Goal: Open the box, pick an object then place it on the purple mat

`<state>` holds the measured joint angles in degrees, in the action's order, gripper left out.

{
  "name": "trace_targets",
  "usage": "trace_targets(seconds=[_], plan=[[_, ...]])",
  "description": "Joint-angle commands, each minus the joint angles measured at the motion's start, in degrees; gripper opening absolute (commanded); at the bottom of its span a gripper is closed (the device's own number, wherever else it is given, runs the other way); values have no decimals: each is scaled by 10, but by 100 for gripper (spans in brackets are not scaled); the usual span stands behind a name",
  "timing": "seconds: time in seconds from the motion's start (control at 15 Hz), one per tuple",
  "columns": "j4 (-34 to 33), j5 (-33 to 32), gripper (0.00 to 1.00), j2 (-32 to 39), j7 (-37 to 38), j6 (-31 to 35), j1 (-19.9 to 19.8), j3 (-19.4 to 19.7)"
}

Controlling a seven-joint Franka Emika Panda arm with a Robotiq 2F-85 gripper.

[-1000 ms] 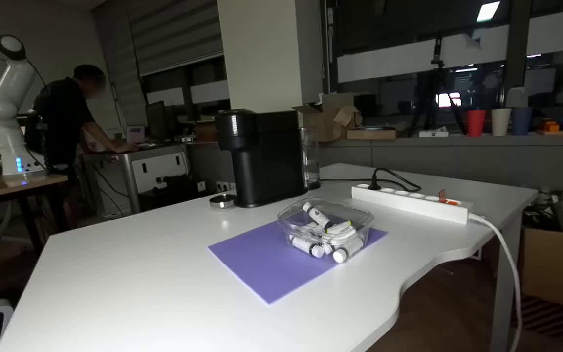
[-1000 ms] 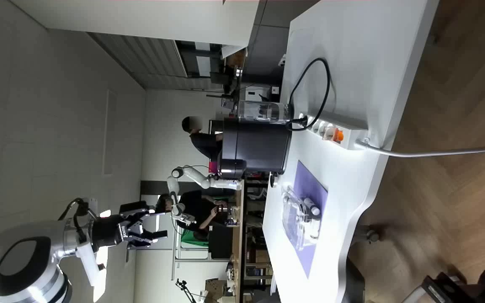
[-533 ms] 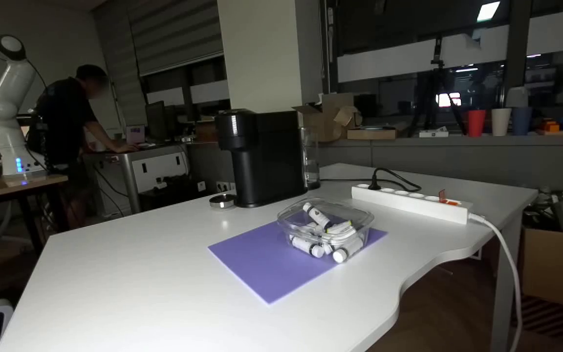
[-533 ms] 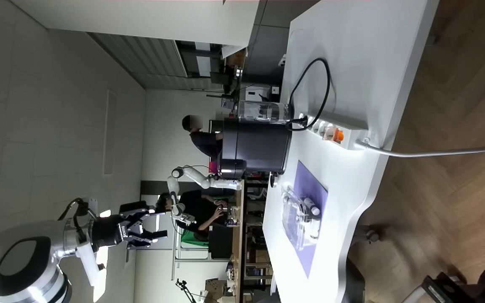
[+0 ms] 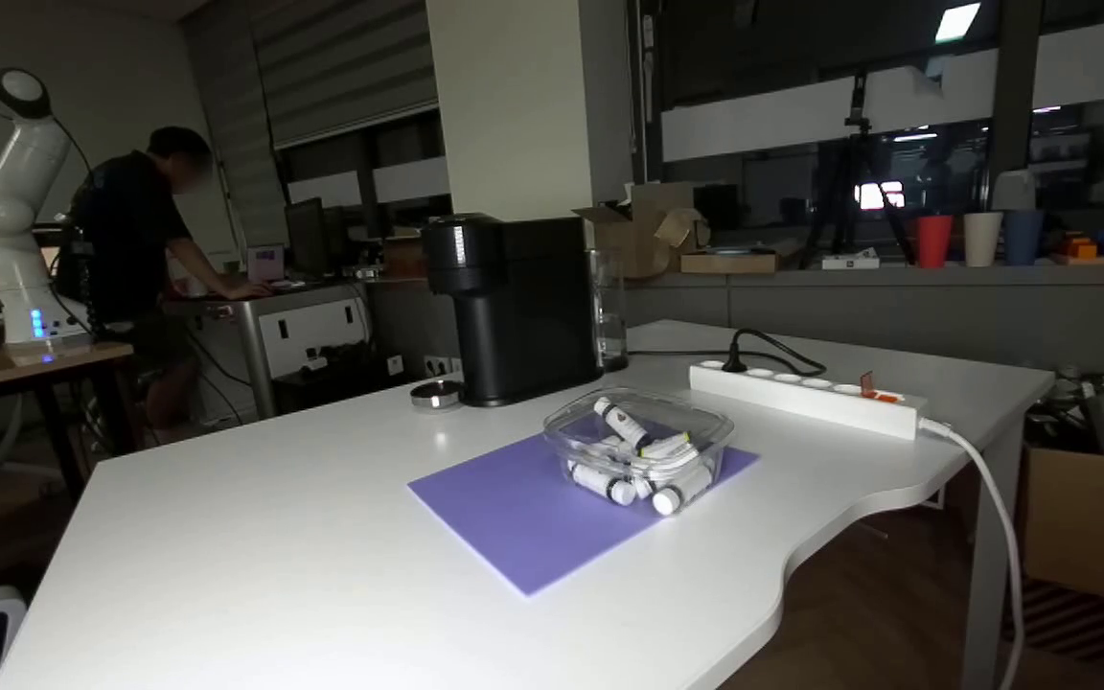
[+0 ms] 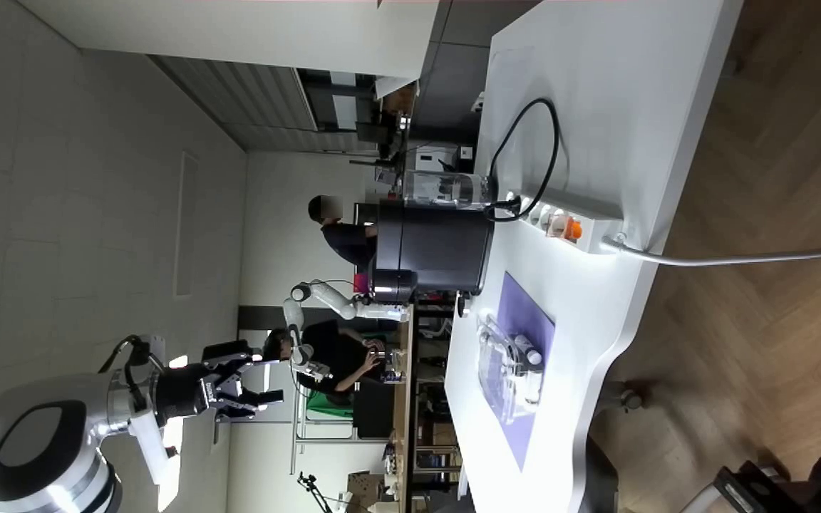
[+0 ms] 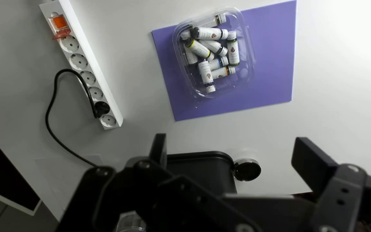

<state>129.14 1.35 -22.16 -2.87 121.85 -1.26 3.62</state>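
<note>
The box (image 5: pixel 681 414) is a shallow clear plastic container on the purple mat (image 5: pixel 514 517). It also shows in the wrist view (image 7: pixel 244 53) and in an exterior view (image 6: pixel 490 381). Several small white-labelled bottles (image 7: pixel 233 53) lie inside it. Its clear lid seems to lie over them, but the plastic is hard to make out. My gripper (image 6: pixel 262 381) is high above the table, apart from the box. In the wrist view my gripper (image 7: pixel 230 146) is wide open, with nothing between its fingers (image 7: pixel 314 162). The gripper is out of view in an exterior view.
A tall black coffee machine (image 5: pixel 533 307) stands beside the mat and shows below my gripper (image 7: pixel 201 170). A round metal piece (image 7: pixel 247 170) touches its corner. A white power strip (image 7: pixel 85 64) with a black cable (image 7: pixel 50 119) lies on the other side of the mat.
My gripper, the box and the mat have not moved. Only the people in the background shift slightly.
</note>
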Motion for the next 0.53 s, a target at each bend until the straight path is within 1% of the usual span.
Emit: trace_targets(seconds=[0.0,0.07,0.13,0.2,0.33,0.47], plan=[[-13,-12,100,24,-8,32,-6,-1],[-28,-12,100,54,-17,49,-7,5],[-37,-24,100,80,-18,86,-14,6],[-47,-26,100,108,-41,128,-14,12],[-71,-59,100,179,-46,224,-28,15],[-101,-87,100,249,-38,279,-39,17]])
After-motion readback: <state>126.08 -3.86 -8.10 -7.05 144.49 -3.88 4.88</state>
